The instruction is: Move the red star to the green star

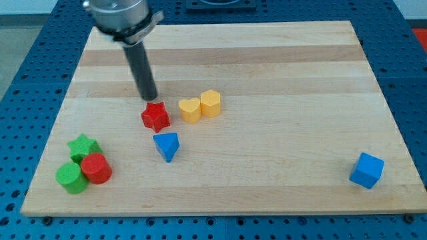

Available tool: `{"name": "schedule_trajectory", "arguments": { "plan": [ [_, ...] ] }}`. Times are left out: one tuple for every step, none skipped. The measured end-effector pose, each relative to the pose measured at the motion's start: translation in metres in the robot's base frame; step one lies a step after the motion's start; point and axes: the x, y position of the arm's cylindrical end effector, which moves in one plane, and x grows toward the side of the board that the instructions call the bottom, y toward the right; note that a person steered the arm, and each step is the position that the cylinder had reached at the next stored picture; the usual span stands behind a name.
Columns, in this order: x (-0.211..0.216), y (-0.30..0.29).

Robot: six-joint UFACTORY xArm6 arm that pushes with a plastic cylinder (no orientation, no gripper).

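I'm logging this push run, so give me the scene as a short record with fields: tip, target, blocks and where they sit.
tip: my tip just above the red star, at its top edge, seemingly touching
goal: green star, lower left, apart from the red star
beside goal: green cylinder and red cylinder, clustered against it
near red star: blue wedge below; yellow heart and yellow block to its right
far: blue cube, lower right
surface: wooden board
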Motion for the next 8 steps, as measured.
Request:
{"name": "schedule_trajectory", "arguments": {
  "plan": [
    [-0.014, 0.022],
    [0.021, 0.036],
    [0.041, 0.035],
    [0.059, 0.032],
    [0.073, 0.029],
    [0.081, 0.022],
    [0.09, 0.016],
    [0.091, 0.011]
  ]
}}
